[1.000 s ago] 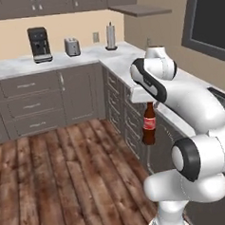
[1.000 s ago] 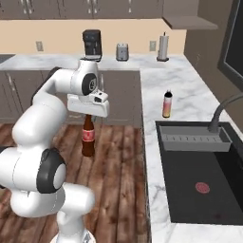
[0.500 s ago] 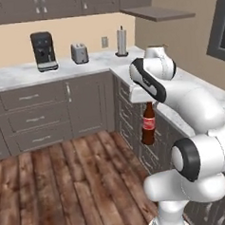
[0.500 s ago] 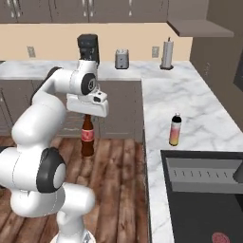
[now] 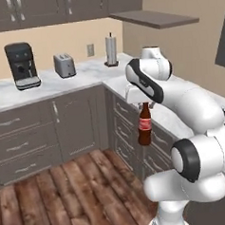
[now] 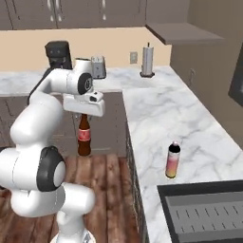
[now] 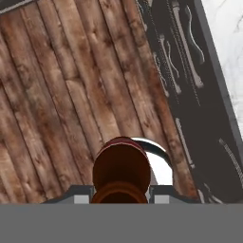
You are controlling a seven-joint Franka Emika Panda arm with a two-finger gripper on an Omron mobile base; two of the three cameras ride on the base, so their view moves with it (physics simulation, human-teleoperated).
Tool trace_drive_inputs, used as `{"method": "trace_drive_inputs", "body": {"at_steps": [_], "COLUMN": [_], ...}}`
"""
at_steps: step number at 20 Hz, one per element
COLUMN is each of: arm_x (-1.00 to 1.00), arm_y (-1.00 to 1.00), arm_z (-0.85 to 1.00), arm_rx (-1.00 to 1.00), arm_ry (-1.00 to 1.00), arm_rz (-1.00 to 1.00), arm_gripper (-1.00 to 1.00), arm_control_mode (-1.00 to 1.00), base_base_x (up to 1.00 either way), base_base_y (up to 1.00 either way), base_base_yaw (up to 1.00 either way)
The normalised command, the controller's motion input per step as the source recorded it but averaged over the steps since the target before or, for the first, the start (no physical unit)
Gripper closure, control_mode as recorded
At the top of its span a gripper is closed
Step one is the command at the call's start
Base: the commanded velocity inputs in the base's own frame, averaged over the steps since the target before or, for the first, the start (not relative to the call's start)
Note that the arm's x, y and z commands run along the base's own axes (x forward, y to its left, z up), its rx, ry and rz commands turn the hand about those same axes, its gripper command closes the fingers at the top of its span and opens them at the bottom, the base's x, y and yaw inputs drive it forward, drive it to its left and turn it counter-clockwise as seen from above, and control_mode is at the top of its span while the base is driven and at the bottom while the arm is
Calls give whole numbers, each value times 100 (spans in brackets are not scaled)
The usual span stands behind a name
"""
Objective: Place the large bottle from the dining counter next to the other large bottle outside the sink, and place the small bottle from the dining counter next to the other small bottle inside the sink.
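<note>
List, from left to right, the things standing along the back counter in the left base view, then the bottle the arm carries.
coffee machine → toaster → paper towel holder → cola bottle, hanging from the gripper over the wooden floor.

the white arm rises from its base, bends at a dark elbow joint and reaches forward and up, then folds over at the wrist so the hand points straight down. the pincer [image 5: 143, 105] hangs below that flat white hand, its fingers aimed at the floor. seen from the other side, the pincer [image 6: 84, 115] sits level under the wrist. its jaws are closed narrow on the neck of a brown bottle [image 5: 144, 126], which hangs upright beneath it
</note>
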Motion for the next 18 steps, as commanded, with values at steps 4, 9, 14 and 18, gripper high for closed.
{"method": "trace_drive_inputs", "body": {"at_steps": [4, 9, 14, 18], "arm_x": [0, 0, 0, 0], "arm_y": [0, 0, 0, 0], "arm_z": [0, 0, 0, 0], "arm_rx": [0, 0, 0, 0], "arm_ry": [0, 0, 0, 0], "arm_rz": [0, 0, 0, 0], "arm_gripper": [100, 100, 100, 100], "arm_control_mode": [100, 100, 100, 100], "base_base_x": [34, -8, -12, 0], "base_base_y": [63, 53, 39, 23], "base_base_yaw": [-42, -48, -53, -58]}}
